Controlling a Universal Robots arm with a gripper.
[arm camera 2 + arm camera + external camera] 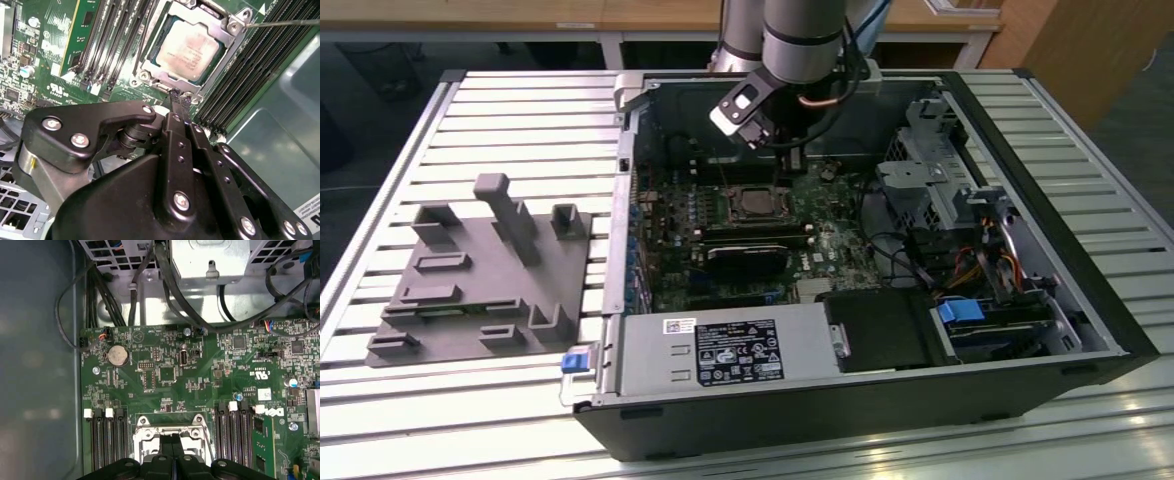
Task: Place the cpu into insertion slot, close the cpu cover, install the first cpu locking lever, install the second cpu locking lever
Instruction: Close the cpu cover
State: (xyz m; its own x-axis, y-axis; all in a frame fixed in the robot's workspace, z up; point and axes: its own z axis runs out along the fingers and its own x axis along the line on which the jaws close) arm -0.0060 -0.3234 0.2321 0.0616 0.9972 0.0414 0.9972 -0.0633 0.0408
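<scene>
The computer case (854,420) is being borne on the table (520,110), with a fixture block (467,290) being kept at the exterior view's left. Inside, the cpu (187,47) is being seated in the insertion slot (145,437), which is being flanked by memory slots (106,440). The gripper (791,172) is being held over the slot's far edge.

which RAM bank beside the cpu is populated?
The bank with an upright green module in its slot farthest from the cpu; the other bank shows only bare black slots.

A grey robot arm (797,40) reaches down into the open black computer case (854,425) on the white slatted table (494,120). Its jaws hang just beside the small square silver socket (754,203). A grey plastic stand (480,285) sits at the exterior view's left.
</scene>
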